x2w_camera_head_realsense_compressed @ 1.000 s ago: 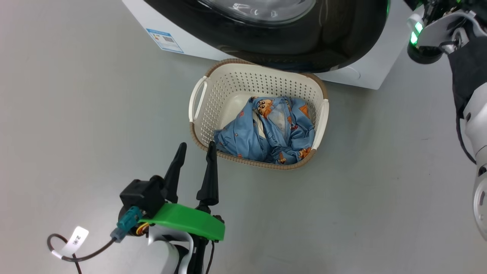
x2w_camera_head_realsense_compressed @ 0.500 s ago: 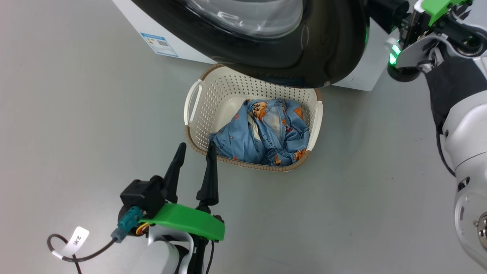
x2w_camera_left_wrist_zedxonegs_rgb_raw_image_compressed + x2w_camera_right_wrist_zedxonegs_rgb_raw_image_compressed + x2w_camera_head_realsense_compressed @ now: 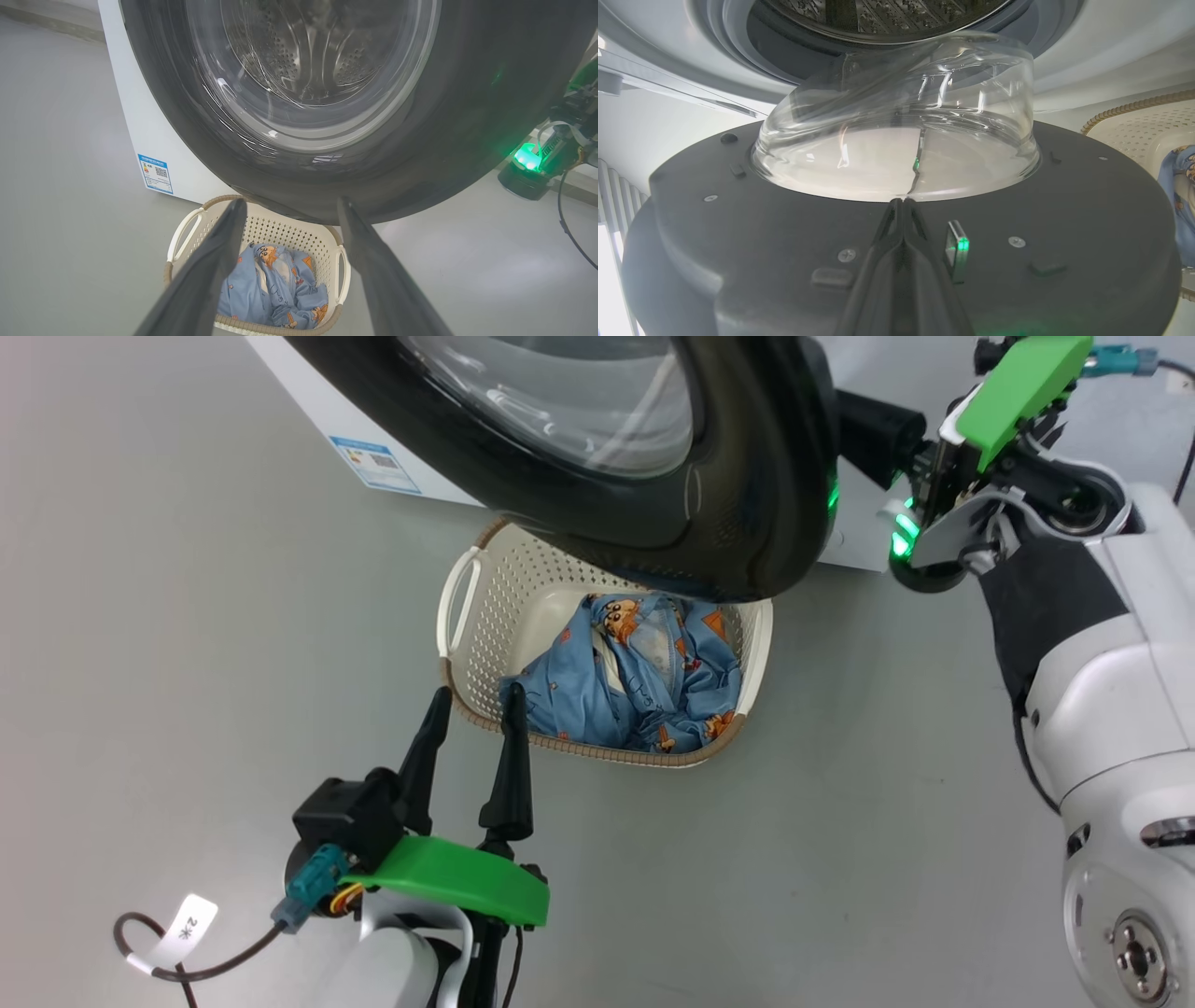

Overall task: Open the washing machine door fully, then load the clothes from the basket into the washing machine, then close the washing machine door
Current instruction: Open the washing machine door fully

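Note:
The washing machine door [image 3: 747, 476], glossy black with a clear glass bowl [image 3: 896, 116], stands partly open and overhangs the far end of the basket [image 3: 485, 616]. My right gripper [image 3: 903, 205] is shut, its fingers lying along the door's inner face with the tips at the base of the glass; in the head view the door hides them. The clothes [image 3: 625, 681], light blue with orange cartoon print, lie bunched in the basket. My left gripper [image 3: 474, 700] is open and empty at the basket's near left corner. The washing machine [image 3: 317, 411] is white, its steel drum [image 3: 878, 14] visible.
The grey floor [image 3: 187, 616] spreads left of and in front of the basket. My right arm [image 3: 1074, 616] reaches in from the right beside the door's edge. A blue label [image 3: 373, 464] marks the machine's lower front. A cable with a white tag [image 3: 182, 929] hangs by my left wrist.
The head view has shifted. The door has swung further out and now covers more of the basket's far end. My right arm shows more from the right. The left gripper stays open.

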Tool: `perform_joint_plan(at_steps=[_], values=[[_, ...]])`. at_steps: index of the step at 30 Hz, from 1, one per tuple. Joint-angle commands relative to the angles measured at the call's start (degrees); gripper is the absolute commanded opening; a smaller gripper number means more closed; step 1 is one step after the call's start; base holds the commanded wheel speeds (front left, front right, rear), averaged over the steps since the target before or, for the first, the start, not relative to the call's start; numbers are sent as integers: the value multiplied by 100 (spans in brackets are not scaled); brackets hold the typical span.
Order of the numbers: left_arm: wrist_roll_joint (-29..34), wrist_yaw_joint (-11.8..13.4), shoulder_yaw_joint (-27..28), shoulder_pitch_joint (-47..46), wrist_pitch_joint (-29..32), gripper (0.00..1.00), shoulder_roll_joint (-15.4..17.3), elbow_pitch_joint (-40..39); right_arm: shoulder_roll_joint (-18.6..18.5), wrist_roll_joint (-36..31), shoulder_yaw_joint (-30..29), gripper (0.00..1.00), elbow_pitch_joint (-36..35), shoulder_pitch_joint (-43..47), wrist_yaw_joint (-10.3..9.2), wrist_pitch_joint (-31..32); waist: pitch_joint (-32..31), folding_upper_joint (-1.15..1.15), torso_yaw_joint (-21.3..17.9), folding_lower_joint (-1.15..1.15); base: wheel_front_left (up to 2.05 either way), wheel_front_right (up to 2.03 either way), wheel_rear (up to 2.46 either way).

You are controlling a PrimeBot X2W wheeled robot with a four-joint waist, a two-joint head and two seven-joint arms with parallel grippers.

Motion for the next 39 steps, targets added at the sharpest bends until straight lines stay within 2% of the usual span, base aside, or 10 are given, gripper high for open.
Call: perform_joint_plan(at_steps=[1, 12, 39], values=[[70, 25, 192, 64, -36, 100, 97, -100, 221, 74, 92, 0, -191, 85, 9, 79, -30, 0, -25, 0, 0, 0, 0], [147, 11, 212, 141, -36, 100, 97, -31, 272, 455, 445, 0, -415, 546, 9, 294, -252, 0, -100, 0, 0, 0, 0], [309, 13, 210, 532, -36, 100, 97, 117, 275, 2435, 2885, 0, -998, 1690, 9, -227, -1097, 0, -84, 0, 0, 0, 0]])
